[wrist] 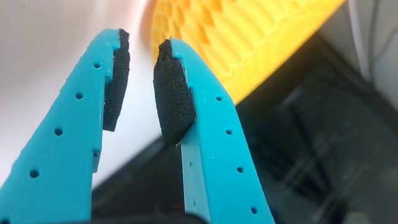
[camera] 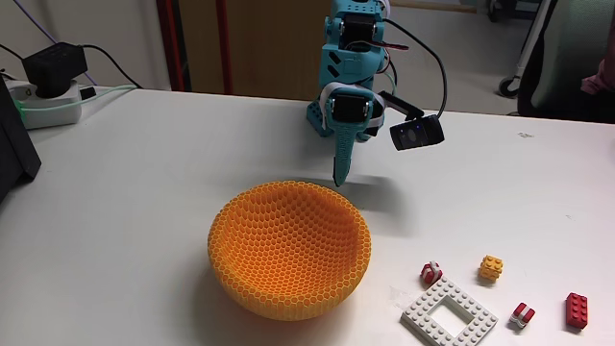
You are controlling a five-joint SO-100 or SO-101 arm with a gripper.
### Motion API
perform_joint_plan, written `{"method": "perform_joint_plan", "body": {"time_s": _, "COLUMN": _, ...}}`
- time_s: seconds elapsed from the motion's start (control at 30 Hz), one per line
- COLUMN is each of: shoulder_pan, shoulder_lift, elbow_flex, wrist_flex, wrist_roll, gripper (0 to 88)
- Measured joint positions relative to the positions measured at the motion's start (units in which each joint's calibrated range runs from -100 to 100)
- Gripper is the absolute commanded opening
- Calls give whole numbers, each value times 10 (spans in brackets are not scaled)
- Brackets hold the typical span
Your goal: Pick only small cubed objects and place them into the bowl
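White bench takes up most of the fixed view, pretty evenly lit with soft shadows. Back left there's a white power strip with a black adapter plugged in, cables trailing off. Something dark sits at the left edge. Behind it is a wood-toned panel, and an office chair top right.

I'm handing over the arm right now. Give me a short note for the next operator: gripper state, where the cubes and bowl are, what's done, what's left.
Gripper: slightly open, holding nothing, tip down just behind the orange bowl.
Bowl: nothing seen inside.
Cubes, all on the table right of the bowl in the fixed view: striped cube, yellow cube, second striped cube.
Leave alone: white frame plate, red brick.
Done: none placed. Left: all three cubes.
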Motion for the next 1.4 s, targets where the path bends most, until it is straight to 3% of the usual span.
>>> {"method": "perform_joint_plan", "body": {"time_s": 0.43, "shoulder_pan": -7, "shoulder_lift": 70, "elbow_flex": -45, "wrist_flex": -7, "wrist_roll": -12, "gripper": 0}}
{"method": "perform_joint_plan", "body": {"time_s": 0.83, "shoulder_pan": -168, "shoulder_lift": 278, "elbow_flex": -241, "wrist_flex": 3, "wrist_roll": -16, "gripper": 0}}
{"method": "perform_joint_plan", "body": {"time_s": 1.17, "shoulder_pan": -292, "shoulder_lift": 582, "elbow_flex": -426, "wrist_flex": -32, "wrist_roll": -16, "gripper": 95}}
{"method": "perform_joint_plan", "body": {"time_s": 1.4, "shoulder_pan": -302, "shoulder_lift": 824, "elbow_flex": -539, "wrist_flex": -103, "wrist_roll": -29, "gripper": 155}}
